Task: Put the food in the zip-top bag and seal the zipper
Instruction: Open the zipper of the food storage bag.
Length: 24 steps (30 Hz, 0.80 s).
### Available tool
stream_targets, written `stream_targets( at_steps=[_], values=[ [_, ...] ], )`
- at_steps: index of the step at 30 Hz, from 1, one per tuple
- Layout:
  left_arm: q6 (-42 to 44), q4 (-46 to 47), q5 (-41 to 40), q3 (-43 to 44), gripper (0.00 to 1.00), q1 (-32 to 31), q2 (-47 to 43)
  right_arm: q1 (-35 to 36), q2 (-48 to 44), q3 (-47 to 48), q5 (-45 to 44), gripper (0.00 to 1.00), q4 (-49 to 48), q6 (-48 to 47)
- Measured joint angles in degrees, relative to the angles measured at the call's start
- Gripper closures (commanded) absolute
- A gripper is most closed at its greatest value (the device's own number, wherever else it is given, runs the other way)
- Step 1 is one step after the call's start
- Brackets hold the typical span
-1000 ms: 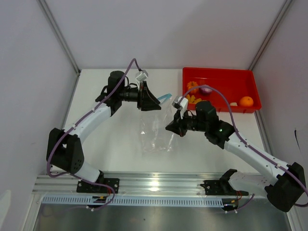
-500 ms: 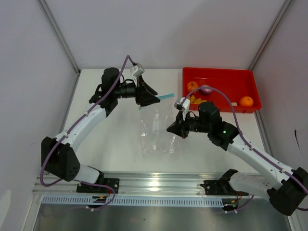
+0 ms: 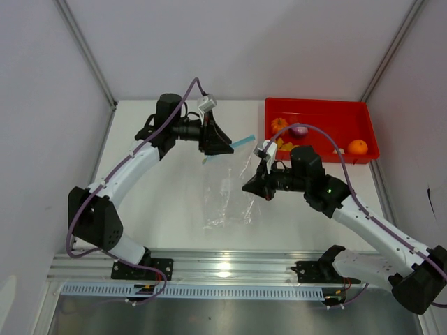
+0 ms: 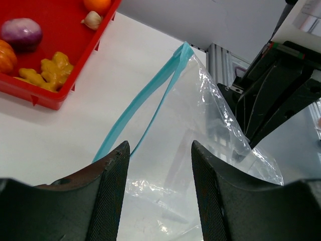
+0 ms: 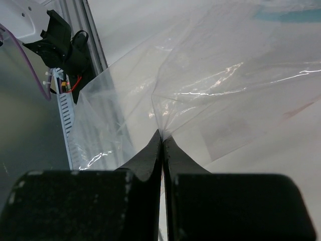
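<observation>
The clear zip-top bag [image 3: 227, 192] lies mid-table with its mouth raised toward the back. Its light blue zipper [image 3: 241, 142] shows in the left wrist view [image 4: 150, 100] as two lips spread apart. One lip runs into the gap beside my left finger; the other passes outside that finger. My left gripper [image 3: 225, 145] is open at the mouth [image 4: 159, 145]. My right gripper [image 3: 248, 187] is shut on the bag's side film [image 5: 162, 134]. The food lies in the red tray [image 3: 321, 103]: orange ball [image 3: 357, 146], pumpkin piece [image 3: 279, 123], purple piece [image 3: 298, 130], yellow chunks [image 3: 283, 144], whitish piece [image 3: 339, 150].
The red tray stands at the back right, close behind my right arm. White walls enclose the table on three sides. An aluminium rail [image 3: 230, 269] with both arm bases runs along the near edge.
My left arm swung a little left and back again near the bag's mouth. My right gripper stayed shut on the film and drifted slightly right. The bag's mouth stands a little more spread.
</observation>
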<state>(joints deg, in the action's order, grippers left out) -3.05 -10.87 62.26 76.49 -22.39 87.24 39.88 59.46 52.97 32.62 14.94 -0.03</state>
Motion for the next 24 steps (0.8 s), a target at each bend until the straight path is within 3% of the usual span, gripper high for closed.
stream_targets(
  at_steps=[18,24],
  values=[
    [2.84,-0.92,1.79,1.75,0.35,0.00,1.20,0.00,-1.73,1.51,2.21,1.00,2.47,0.00],
    [2.08,-0.70,5.11,3.67,0.55,0.00,3.15,0.00,-1.75,2.60,2.36,1.00,3.65,-0.02]
  ],
)
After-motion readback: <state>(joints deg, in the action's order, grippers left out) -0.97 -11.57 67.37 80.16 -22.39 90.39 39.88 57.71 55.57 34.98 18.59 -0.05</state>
